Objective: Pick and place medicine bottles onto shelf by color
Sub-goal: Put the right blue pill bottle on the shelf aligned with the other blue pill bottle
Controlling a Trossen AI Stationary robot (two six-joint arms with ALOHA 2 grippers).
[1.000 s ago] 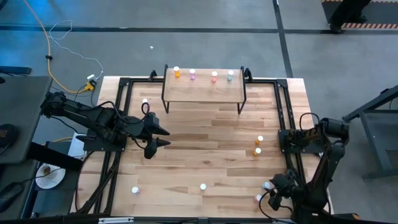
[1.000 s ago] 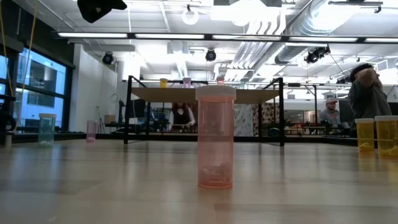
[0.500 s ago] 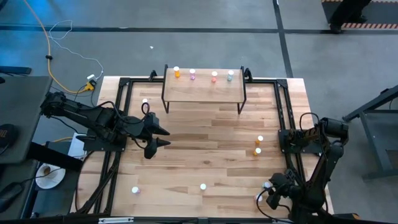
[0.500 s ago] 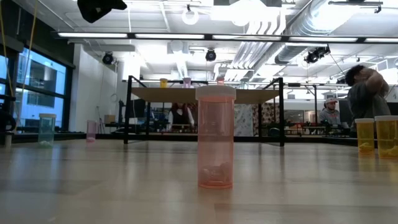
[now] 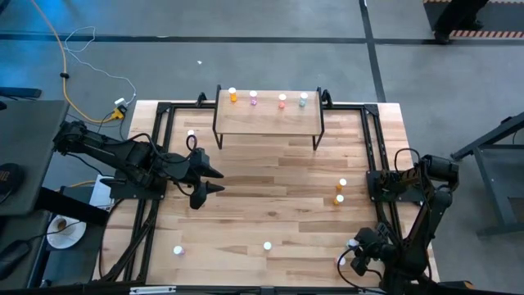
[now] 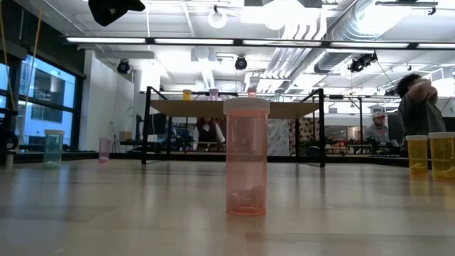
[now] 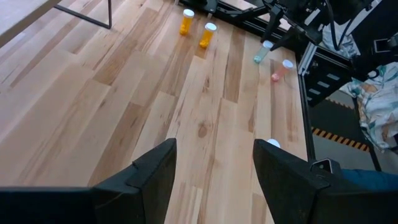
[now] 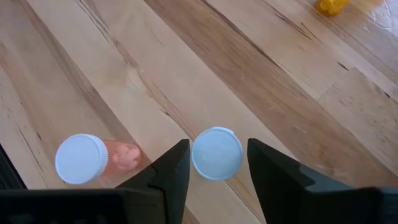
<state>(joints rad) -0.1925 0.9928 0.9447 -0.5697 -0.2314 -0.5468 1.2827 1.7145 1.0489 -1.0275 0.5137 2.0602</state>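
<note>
My right gripper hangs over the table's near right corner, open. Its fingers stand on either side of a teal bottle's white cap, with a thin gap showing on each side. That bottle stands upright on the table, and a pink bottle stands just beside it. My left gripper is open, holds nothing and hovers above the table's left half. The shelf stands at the far edge on its legs, with several bottles in a row along its far side.
Two orange bottles stand right of centre. A pink bottle stands near the front edge. A teal one is at the near left and a pink one at the far left. Black frame rails run along both sides.
</note>
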